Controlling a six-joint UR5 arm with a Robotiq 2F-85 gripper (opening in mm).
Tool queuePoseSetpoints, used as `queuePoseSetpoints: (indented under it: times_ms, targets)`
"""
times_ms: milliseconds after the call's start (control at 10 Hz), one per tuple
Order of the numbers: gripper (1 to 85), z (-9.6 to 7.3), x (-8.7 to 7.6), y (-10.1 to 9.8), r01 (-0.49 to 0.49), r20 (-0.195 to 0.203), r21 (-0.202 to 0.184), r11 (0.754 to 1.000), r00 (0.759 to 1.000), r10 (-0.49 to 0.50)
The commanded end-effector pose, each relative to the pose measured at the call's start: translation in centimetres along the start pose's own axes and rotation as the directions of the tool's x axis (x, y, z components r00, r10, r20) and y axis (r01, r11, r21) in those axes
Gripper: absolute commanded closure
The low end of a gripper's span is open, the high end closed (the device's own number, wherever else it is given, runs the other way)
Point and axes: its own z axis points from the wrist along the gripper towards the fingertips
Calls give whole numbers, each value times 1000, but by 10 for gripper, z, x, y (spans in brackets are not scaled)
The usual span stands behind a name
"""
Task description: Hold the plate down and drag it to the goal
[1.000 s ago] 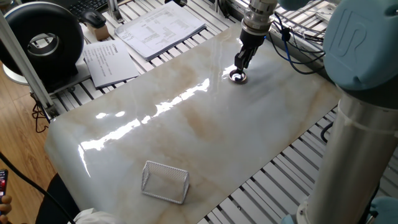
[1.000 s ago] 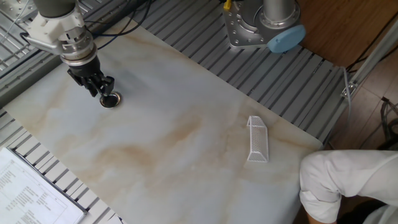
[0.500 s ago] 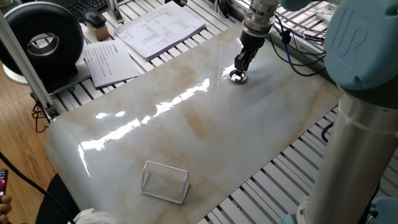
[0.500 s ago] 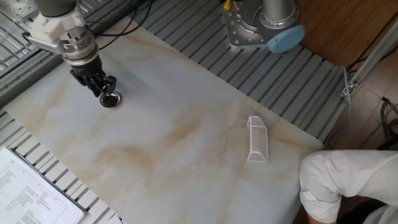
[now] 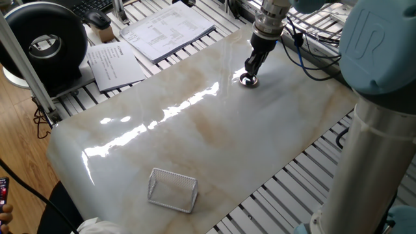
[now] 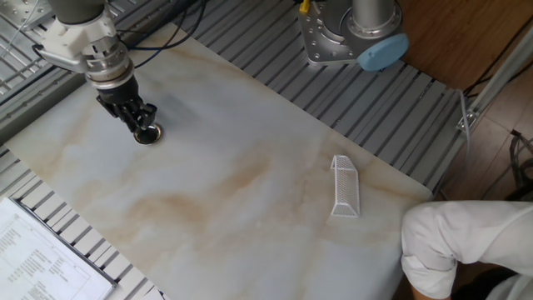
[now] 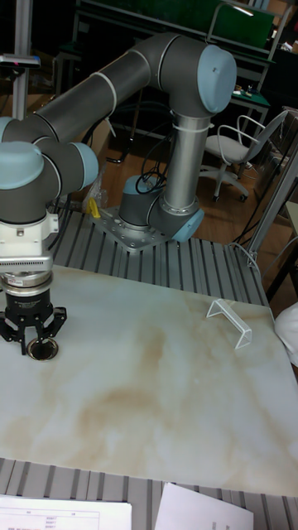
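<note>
The plate (image 5: 249, 80) is a tiny shiny ring-like disc on the far part of the marble tabletop, also seen as the plate (image 6: 147, 133) and the plate (image 7: 41, 349). My gripper (image 5: 251, 70) stands upright right over it, fingers partly open, tips at the disc's rim; whether they press on it I cannot tell. It shows again as the gripper (image 6: 141, 125) and the gripper (image 7: 34, 340). The goal (image 5: 173, 189), a small wire-mesh tray, sits far off near the table's opposite end, also seen as the goal (image 6: 344, 186) and the goal (image 7: 231, 320).
White paper sheets (image 5: 168, 29) and a black round device (image 5: 45, 45) lie beyond the marble's edge. The arm's base (image 6: 350, 37) stands on the slatted table. A person's white sleeve (image 6: 466, 246) is close to the goal's corner.
The gripper has shifted slightly closer onto the plate. The plate and the goal have stayed where they were.
</note>
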Motion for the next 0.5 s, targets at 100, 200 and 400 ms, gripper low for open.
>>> queuePoseSetpoints:
  times_ms: [100, 200, 400]
  targets:
    - [843, -6, -3, 2, -12, 6, -17, 1000, 1000, 12]
    - [843, -8, -4, 4, -5, 10, -33, 999, 1000, 6]
    - [843, -14, -2, 6, -10, 3, -36, 999, 1000, 10]
